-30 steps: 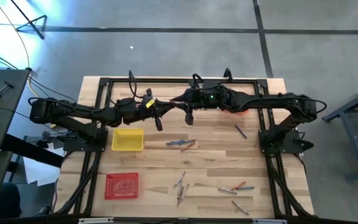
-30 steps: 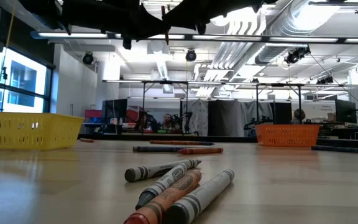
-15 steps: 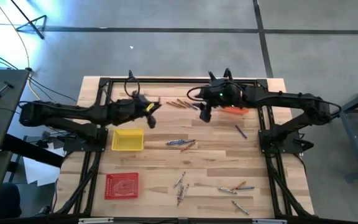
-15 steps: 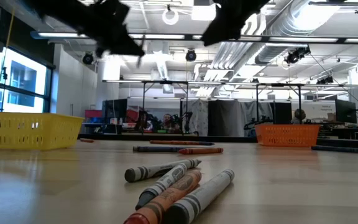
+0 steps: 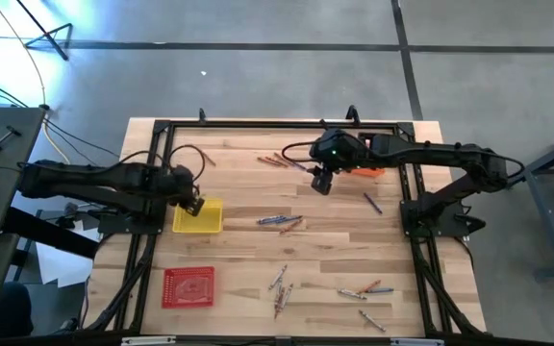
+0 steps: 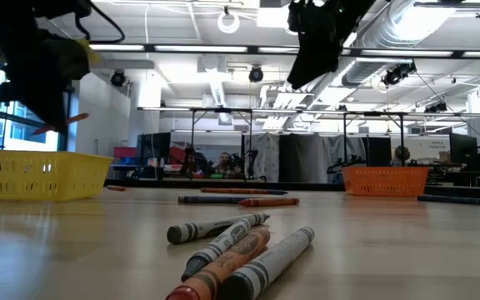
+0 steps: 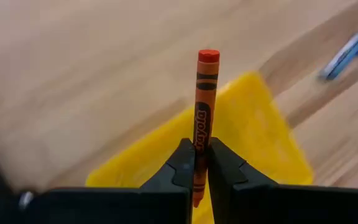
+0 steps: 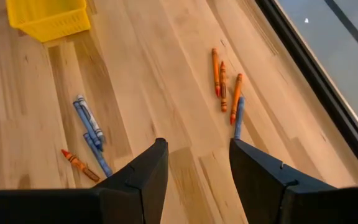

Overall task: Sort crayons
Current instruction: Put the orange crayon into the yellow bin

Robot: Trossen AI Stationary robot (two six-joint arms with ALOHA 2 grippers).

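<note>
My left gripper (image 5: 196,205) is shut on an orange crayon (image 7: 204,106) over the far left corner of the yellow tray (image 5: 202,219); the tray also shows in the left wrist view (image 7: 253,130). My right gripper (image 5: 321,183) is open and empty above the table's far middle, between its fingers bare wood (image 8: 197,168). A few orange crayons and a blue one (image 8: 224,87) lie on the table just beyond it, near the far edge (image 5: 277,160). My left gripper pinches the orange crayon between its two fingers near the crayon's pointed end (image 7: 197,155). Most of the crayon sticks out past the fingertips, its flat end (image 7: 208,56) farthest out. The crayon is lifted clear, above the yellow tray.
An orange tray (image 5: 362,171) stands at the far right, a red tray (image 5: 188,285) at the near left. Loose crayons lie in the middle (image 5: 282,222), near the front (image 5: 279,288), at the near right (image 5: 364,290), and one dark blue crayon (image 5: 371,203) by the right arm's base.
The two grippers were close together over the far middle. My left gripper has gone toward the table's left and near edge with the orange crayon, to above the yellow tray. My right gripper has gone a little toward the right edge.
</note>
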